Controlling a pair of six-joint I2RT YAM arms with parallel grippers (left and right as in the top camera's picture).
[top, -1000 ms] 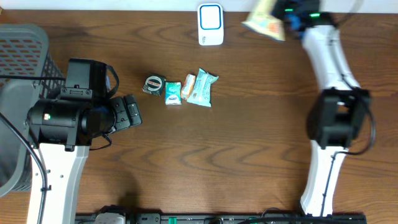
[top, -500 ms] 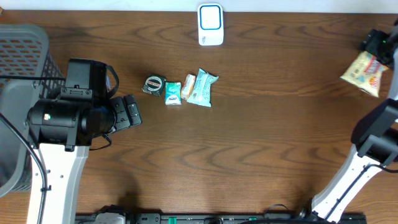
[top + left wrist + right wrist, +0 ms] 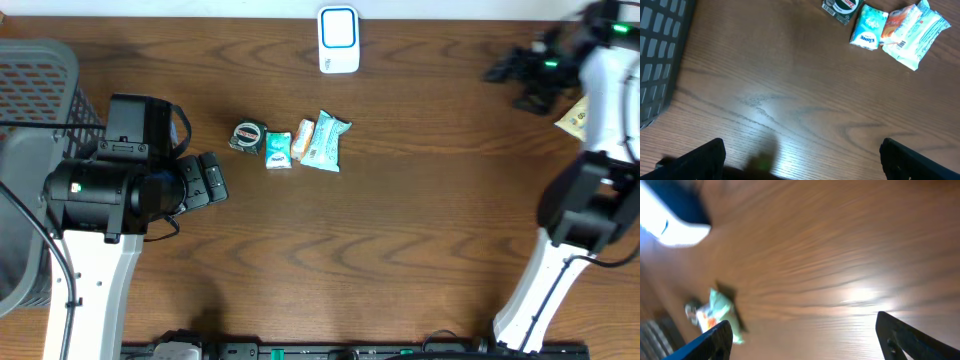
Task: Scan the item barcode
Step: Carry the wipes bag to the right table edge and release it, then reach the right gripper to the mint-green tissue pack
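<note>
right gripper (image 3: 802,326) jaws spread, holding nothing. snack packet (image 3: 572,119) lies just behind it, mostly hidden by arm (image 3: 606,95), axis unclear. grey basket (image 3: 40,70) behind left gripper (image 3: 802,150), contents unclear.

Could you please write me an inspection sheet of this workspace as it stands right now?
Surface: brown wooden table, no spills seen.
Job's things: white-and-blue scanner at the far edge; dark green box, Kleenex pack, orange packet and teal packet in a row mid-table; snack bag lying at the right edge, partly hidden by the right arm.
Clutter: grey basket at the left edge.
Grippers: left gripper open, empty; right gripper open, empty, near the far right corner.
Cables: black cable beside the left arm.
Surroundings: nothing seen.
</note>
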